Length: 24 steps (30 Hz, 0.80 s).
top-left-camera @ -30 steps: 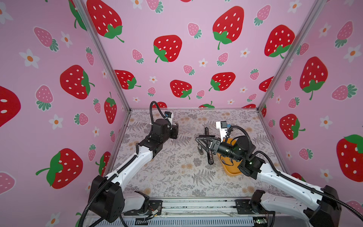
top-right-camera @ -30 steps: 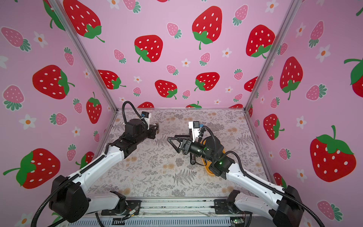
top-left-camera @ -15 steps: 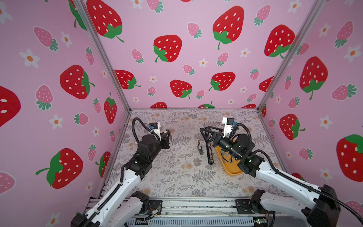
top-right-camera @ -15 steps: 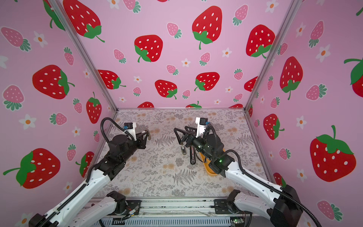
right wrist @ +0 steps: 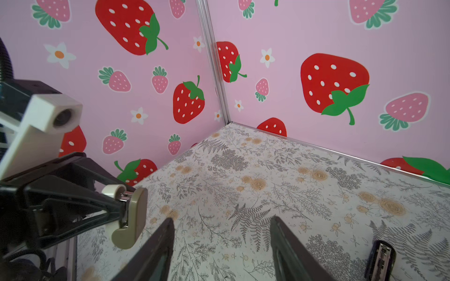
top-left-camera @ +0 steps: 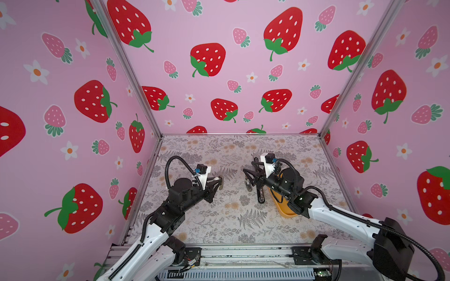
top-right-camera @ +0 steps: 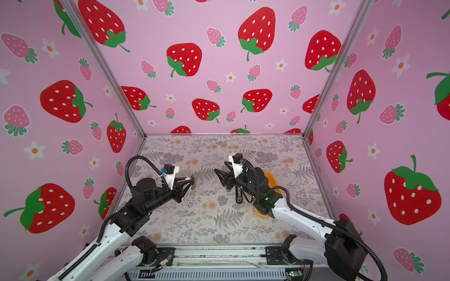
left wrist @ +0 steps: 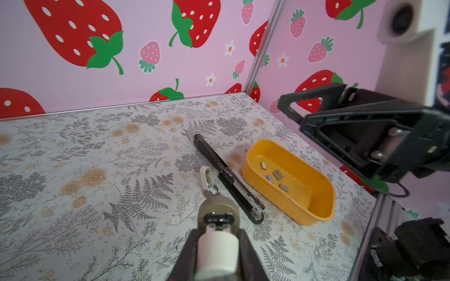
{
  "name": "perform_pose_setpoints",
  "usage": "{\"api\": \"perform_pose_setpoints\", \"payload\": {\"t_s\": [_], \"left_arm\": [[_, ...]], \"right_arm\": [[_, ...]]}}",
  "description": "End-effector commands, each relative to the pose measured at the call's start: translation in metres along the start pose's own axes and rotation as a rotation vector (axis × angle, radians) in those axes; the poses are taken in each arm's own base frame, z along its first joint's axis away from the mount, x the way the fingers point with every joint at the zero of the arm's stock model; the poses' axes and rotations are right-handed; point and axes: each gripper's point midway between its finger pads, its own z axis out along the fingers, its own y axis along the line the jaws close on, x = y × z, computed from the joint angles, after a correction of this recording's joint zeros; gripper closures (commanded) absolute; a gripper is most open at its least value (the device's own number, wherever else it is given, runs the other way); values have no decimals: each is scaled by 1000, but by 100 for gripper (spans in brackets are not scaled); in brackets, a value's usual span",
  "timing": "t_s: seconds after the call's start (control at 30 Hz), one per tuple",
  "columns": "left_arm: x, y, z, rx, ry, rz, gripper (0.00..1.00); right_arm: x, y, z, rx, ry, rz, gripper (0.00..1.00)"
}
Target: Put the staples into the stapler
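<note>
Clearly the staples (left wrist: 275, 175) lie loose, pointing every way, in the yellow tray (left wrist: 292, 206), under the right arm (top-left-camera: 341, 214) and behind the half-open, empty right gripper (right wrist: 221, 219), which is nearer; the left gripper (left wrist: 218, 232), clamped on a small beige stapler (right wrist: 132, 219), is held up above the table (left wrist: 73, 146), close to the right one.

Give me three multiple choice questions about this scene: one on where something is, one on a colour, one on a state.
1. Where do the staples lie?
A. inside the tray
B. beside it
C. under it
2. What colour is the tray?
A. blue
B. yellow
C. white
3. The left end effector is:
A. open and empty
B. out of view
C. shut on a beige stapler

Key:
1. A, the grey strips rest on the tray floor.
2. B, its walls are yellow.
3. C, it pinches the stapler in both wrist views.
</note>
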Motion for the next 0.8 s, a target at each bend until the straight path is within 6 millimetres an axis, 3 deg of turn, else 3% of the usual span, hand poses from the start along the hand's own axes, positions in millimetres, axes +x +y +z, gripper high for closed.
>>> {"api": "perform_pose_setpoints", "payload": {"t_s": [0.0,0.2,0.37,0.47,0.57,0.77], "left_arm": [[8,-12,-8,26,9,40,100],[11,-26,-17,57,-4,79,100],[16,-40,-12,116,-6,102,100],[18,-51,-5,156,-4,144,100],[16,-62,0,194,-8,195,100],[14,-69,6,211,-23,285,100]], "right_arm": [[-20,15,2,-70,-48,-46,36],[-24,16,-15,-47,-79,-39,34],[-9,16,-24,-51,-60,-1,29],[-1,16,-26,-49,-41,27,31],[1,17,-31,-52,-37,52,41],[4,32,-31,-93,-14,67,43]]}}
